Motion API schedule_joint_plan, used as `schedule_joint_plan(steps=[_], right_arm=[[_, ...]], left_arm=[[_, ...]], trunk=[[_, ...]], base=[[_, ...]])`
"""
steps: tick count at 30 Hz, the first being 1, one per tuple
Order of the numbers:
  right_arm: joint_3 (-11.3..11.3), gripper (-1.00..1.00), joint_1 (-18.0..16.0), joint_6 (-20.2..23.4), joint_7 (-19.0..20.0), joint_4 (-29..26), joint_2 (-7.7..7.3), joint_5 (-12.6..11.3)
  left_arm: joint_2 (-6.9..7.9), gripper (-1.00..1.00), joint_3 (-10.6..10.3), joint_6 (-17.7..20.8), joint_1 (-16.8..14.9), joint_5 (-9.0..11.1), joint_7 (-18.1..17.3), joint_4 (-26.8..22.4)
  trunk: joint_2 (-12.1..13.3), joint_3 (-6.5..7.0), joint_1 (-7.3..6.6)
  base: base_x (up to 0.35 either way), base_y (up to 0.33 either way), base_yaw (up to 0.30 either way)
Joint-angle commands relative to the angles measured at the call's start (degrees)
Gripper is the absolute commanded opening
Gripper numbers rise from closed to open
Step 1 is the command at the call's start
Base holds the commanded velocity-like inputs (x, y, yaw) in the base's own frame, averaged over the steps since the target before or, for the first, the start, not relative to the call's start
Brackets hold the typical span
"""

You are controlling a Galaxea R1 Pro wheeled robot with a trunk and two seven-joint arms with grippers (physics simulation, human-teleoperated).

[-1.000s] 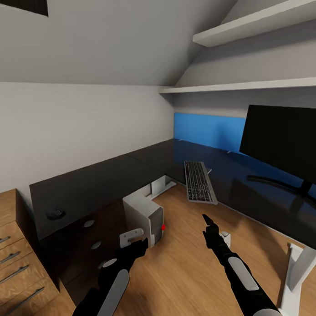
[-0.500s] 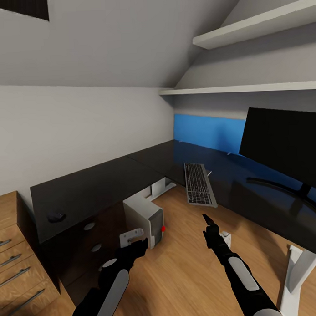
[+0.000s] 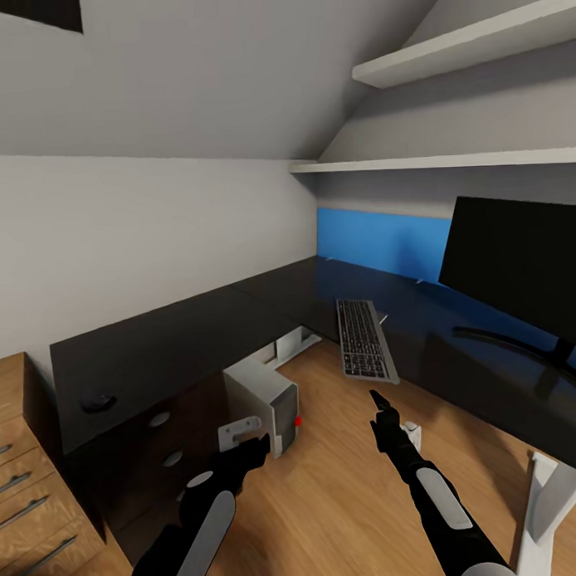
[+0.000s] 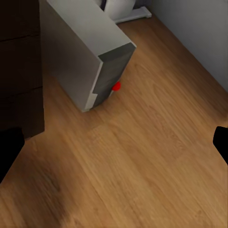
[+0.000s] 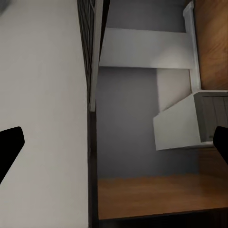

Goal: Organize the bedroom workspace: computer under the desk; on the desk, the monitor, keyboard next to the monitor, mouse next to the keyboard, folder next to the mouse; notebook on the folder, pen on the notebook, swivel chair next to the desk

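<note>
The desk [image 3: 198, 333], an L-shaped glossy black top on white legs, runs across the head view from 9 o'clock through the centre to 4 o'clock, its black drawers with round silver knobs at 8 o'clock. The monitor [image 3: 520, 267] stands upright on the desk at 3 o'clock, on its thin curved black stand. Behind it a blue panel [image 3: 382, 239] lines the wall, and two white shelves [image 3: 449, 158] hang above at 1 to 2 o'clock. A wooden chest of drawers [image 3: 21, 488] sits at 8 o'clock, just beside the desk end. The computer [image 3: 267, 401] stands on the wooden floor [image 3: 337, 502] under the desk near the centre, just beside the drawer unit, a red dot on its front. The keyboard [image 3: 363, 339] lies flat on the desk just right of centre, its near end at the desk edge. The mouse [image 3: 98, 402] rests on the desk at 9 o'clock, well apart from the keyboard.

The left gripper [image 3: 242, 439] hangs over the floor at 7 o'clock, fingers spread wide and holding nothing. The right gripper [image 3: 380, 408] points forward at 5 o'clock, below the keyboard; its fingertips stand wide apart in the right wrist view, empty.
</note>
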Motion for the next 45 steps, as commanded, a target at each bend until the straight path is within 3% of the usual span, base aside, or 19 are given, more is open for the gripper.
schedule_joint_plan(steps=[1,36,45], right_arm=[[-0.29,1.0,-0.04,0.55,0.15,0.0,0.07,-0.53],[-0.32,1.0,-0.04,0.55,0.15,0.03,0.11,-0.53],[-0.35,1.0,-0.05,0.55,0.15,0.0,0.1,-0.53]], left_arm=[[0.01,1.0,-0.07,0.08,-0.05,0.53,0.52,-0.07],[0.02,1.0,-0.16,0.08,-0.01,0.53,0.52,-0.07],[0.05,1.0,-1.02,0.08,0.04,0.58,0.52,-0.04]], trunk=[[-0.03,-0.06,0.0],[-0.03,-0.06,0.0],[-0.03,-0.06,0.0]], base=[[0.07,0.0,0.0],[0.122,0.0,0.0],[0.069,0.0,0.0]])
